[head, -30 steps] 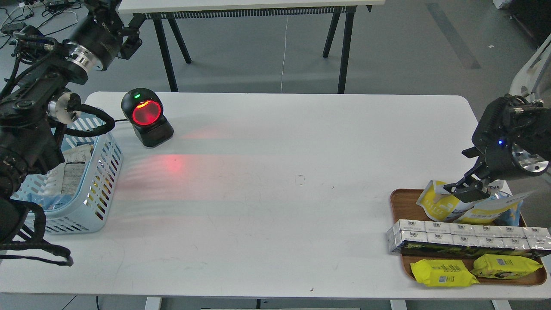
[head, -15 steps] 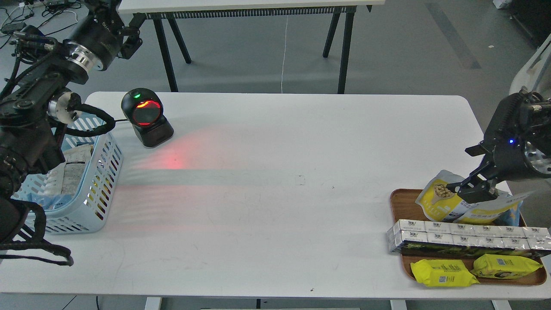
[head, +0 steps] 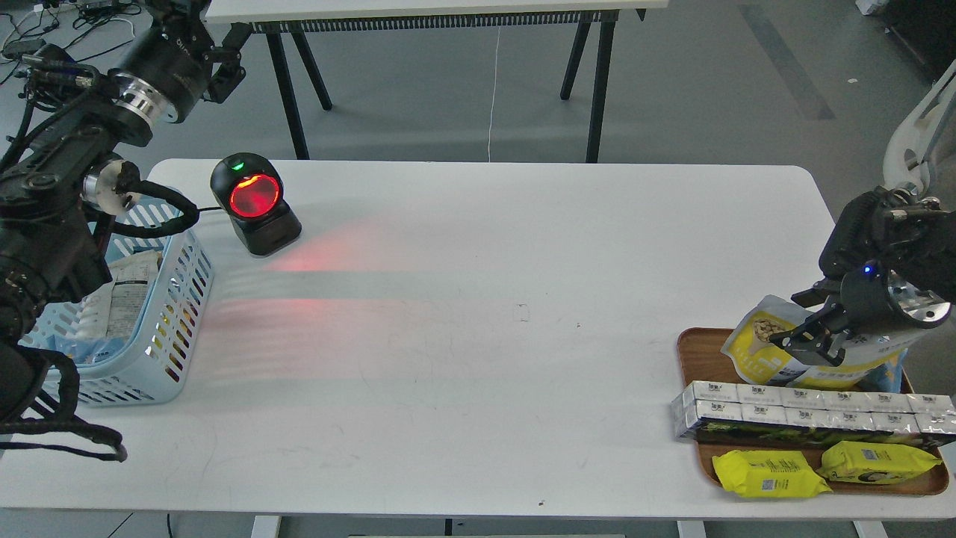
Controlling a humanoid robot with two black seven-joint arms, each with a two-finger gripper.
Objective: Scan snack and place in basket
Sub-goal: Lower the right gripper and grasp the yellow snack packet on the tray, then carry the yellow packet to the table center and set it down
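The snack (head: 753, 345), a small pouch with a white top, yellow lower part and a round picture of nuts, leans at the back left of a brown wooden tray (head: 693, 357) at the table's right. My right gripper (head: 808, 342) is down on the pouch's right side, touching it; its dark fingers are partly open. The light blue slotted basket (head: 173, 299) stands at the table's left edge with several packs inside. My left gripper (head: 222, 69) is raised high at the far left, behind the basket, and seen dark.
A black scanner (head: 254, 202) with a red lit window stands right of the basket and casts red light on the table. On the tray lie a light-blue-and-yellow pouch (head: 859, 371), a row of silver cartons (head: 806, 412) and two yellow pillow packs (head: 769, 474).
My right arm dipped slightly and partly closed its gripper above the tray. The snack pouch turned so that its nut picture shows and shifted slightly. The left arm stayed still.
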